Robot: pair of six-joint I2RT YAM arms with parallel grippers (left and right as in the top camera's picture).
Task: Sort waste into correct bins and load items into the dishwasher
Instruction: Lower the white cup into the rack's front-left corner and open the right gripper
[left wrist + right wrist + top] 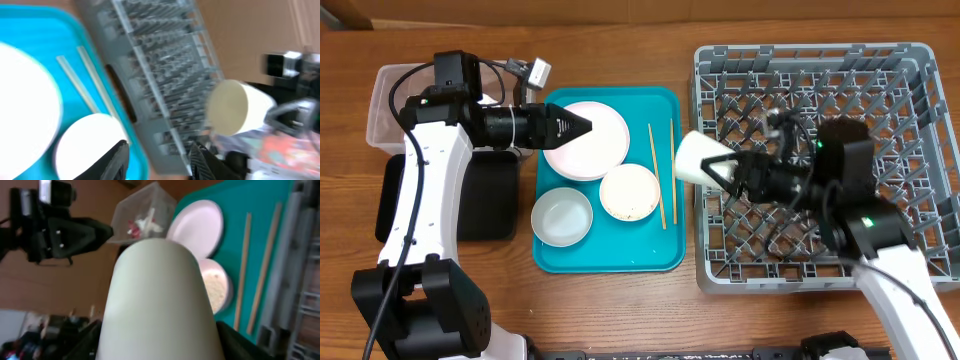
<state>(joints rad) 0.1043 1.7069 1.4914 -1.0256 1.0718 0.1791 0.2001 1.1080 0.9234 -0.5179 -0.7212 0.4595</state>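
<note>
The rack [880, 70] is a square grey plastic grid of upright pegs, and it sits on the wooden tabletop [620, 310]. Beside it lies a flat teal tray [605, 262] with rounded corners. The tray carries a smooth round white plate [590, 145] and an empty bowl [562, 217]. It also carries a rice bowl [630, 192] with pale grains in the bottom and two thin wooden chopsticks [661, 180] laid parallel near its right edge. At the far left stands a clear rectangular tub [145, 210]. In the blurred right wrist view it holds a red wrapper [132, 229] and a white crumpled napkin [150, 220]. A shallow black tray [490, 200] lies just in front of the tub.

The right fingers [718, 167] clamp the plain white cup [695, 156], holding it on its side in the air at the rack's left edge. The left fingers [582, 127] hover above the plate. In the left wrist view they stand moderately apart and grip nothing.
</note>
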